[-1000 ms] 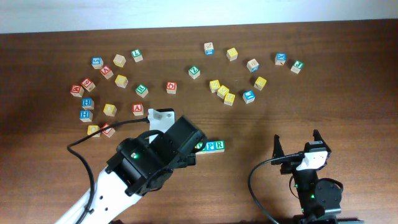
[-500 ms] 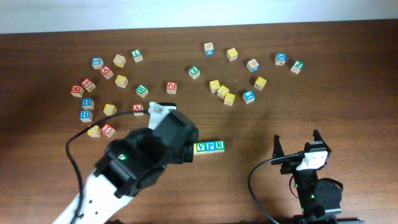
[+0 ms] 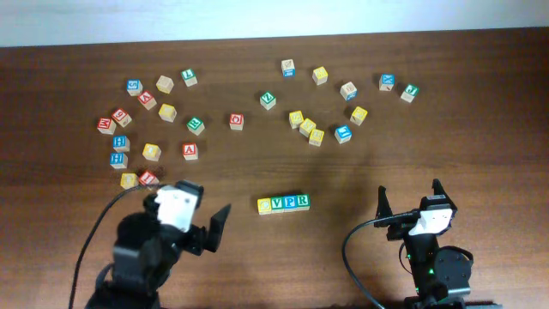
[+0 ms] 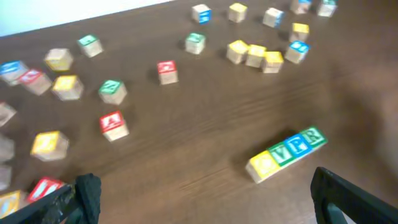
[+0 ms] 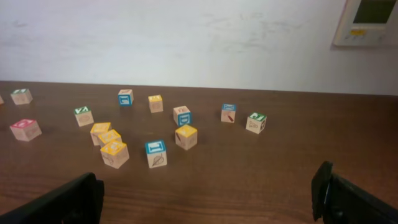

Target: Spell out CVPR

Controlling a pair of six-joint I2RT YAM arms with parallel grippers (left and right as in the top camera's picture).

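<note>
Nearest, the left gripper [image 4: 205,186] and right gripper [image 3: 409,196] both stand wide open, holding nothing. Just beyond, between them, four small wooden letter cubes touch in a row: yellow C [image 3: 264,206], green V [image 3: 277,204], blue P [image 3: 290,202], green R [image 3: 302,202]. Other coloured letter cubes [image 3: 316,135] lie scattered farther back.

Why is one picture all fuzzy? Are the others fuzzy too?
The left wrist view is smeared all over, so the letters on the row of four blocks are hard to read; the overhead view is sharp, and V, P and R read clearly there; the right wrist view is fairly clear and evenly lit, with the blue-topped block crisp.
</note>
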